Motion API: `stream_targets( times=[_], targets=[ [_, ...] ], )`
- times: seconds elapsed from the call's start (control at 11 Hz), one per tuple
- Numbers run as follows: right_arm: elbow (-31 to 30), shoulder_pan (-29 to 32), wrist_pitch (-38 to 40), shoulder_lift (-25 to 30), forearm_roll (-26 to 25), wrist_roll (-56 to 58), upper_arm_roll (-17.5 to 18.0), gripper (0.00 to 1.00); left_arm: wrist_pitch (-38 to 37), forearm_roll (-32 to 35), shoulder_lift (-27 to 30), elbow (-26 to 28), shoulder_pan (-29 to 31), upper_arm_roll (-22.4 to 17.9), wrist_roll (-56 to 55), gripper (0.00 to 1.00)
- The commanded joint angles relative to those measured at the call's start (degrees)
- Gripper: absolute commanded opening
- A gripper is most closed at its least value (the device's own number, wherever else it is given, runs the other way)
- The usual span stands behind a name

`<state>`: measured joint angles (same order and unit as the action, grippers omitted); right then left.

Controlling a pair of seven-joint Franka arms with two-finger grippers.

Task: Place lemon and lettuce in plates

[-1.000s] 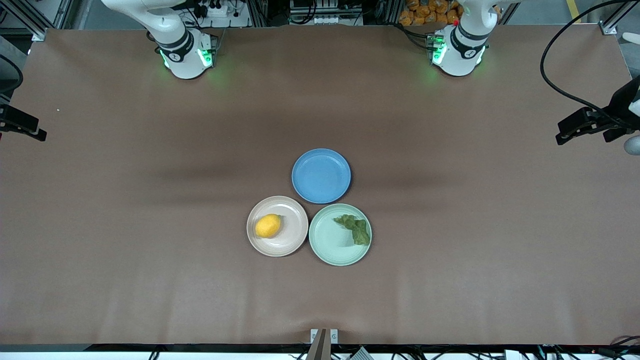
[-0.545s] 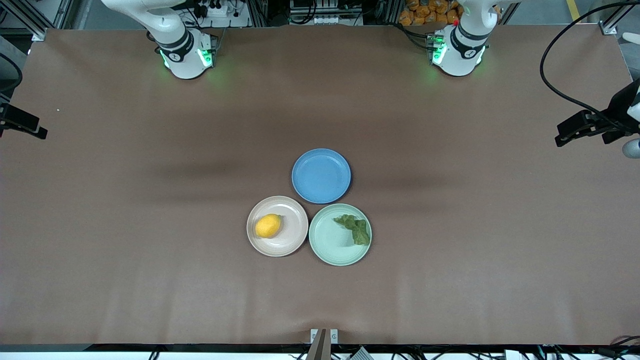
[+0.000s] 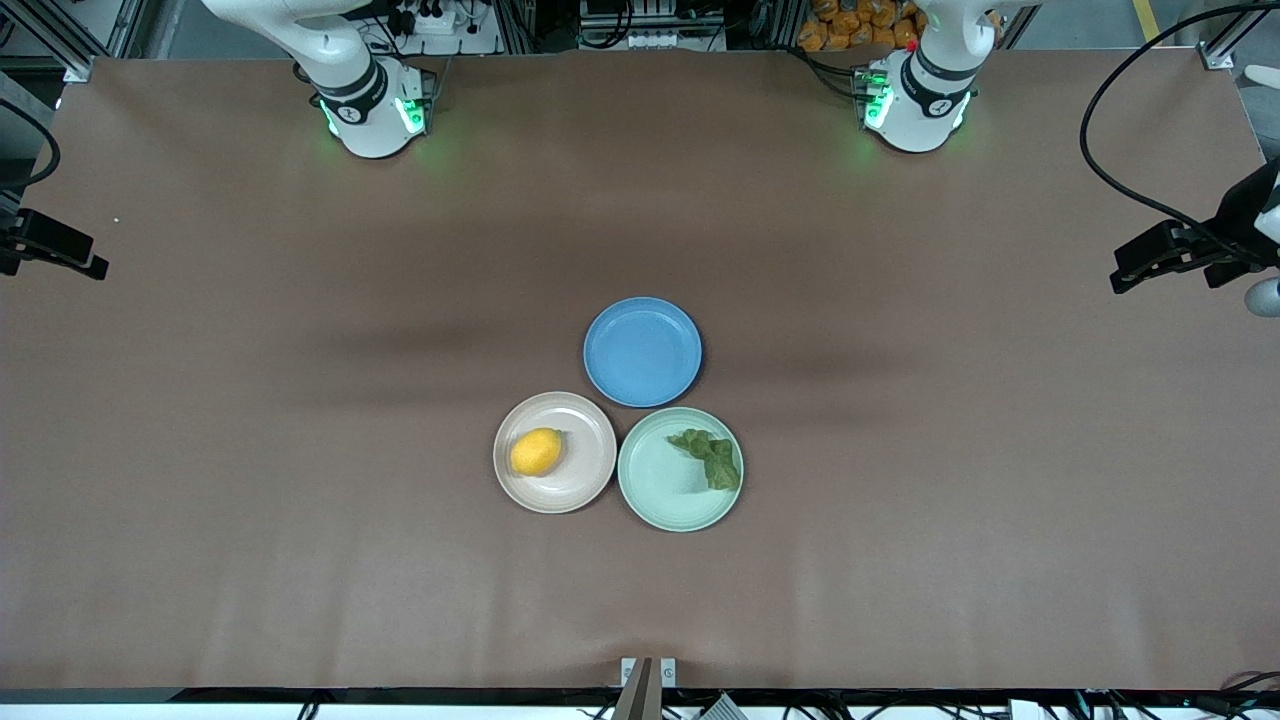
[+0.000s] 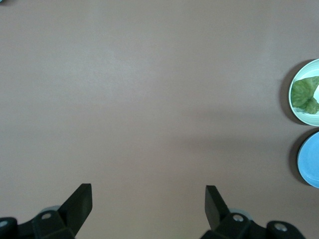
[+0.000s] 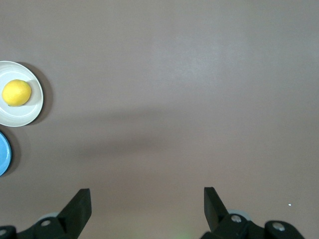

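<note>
The small oval yellow lemon point(image 3: 537, 452) lies in the round beige-pink plate point(image 3: 583, 483), the wrinkly green lettuce leaf point(image 3: 712, 457) in the mint plate point(image 3: 660, 495), mid-desk. Left claw point(image 4: 148, 199) and right claw point(image 5: 147, 199) hang released over opposite desk edges, well apart from both.

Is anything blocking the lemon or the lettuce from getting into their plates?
No. The lemon already lies in the beige-pink plate and the lettuce in the mint green plate. Both grippers, left and right, hang open over bare table.

The yellow lemon point(image 3: 537, 452) lies just left of centre in the beige plate point(image 3: 580, 490). The wrinkly green lettuce point(image 3: 711, 457) lies at two o'clock in the mint plate point(image 3: 655, 495).
</note>
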<state>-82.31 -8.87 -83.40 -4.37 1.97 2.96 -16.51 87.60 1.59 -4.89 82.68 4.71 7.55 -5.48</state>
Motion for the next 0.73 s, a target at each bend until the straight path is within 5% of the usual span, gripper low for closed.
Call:
stream_targets(
  times=[0.0,0.64],
  targets=[
    [-1.5,-0.3,-0.6,1.6,-1.6,1.4,0.2,1.0,0.1,1.3,0.0,-0.2,0.3,0.4,-0.3,1.0],
    [-1.5,-0.3,-0.5,1.6,-1.6,3.9,0.2,1.0,0.0,1.0,0.3,-0.9,0.1,0.5,-0.1,1.0]
  ],
)
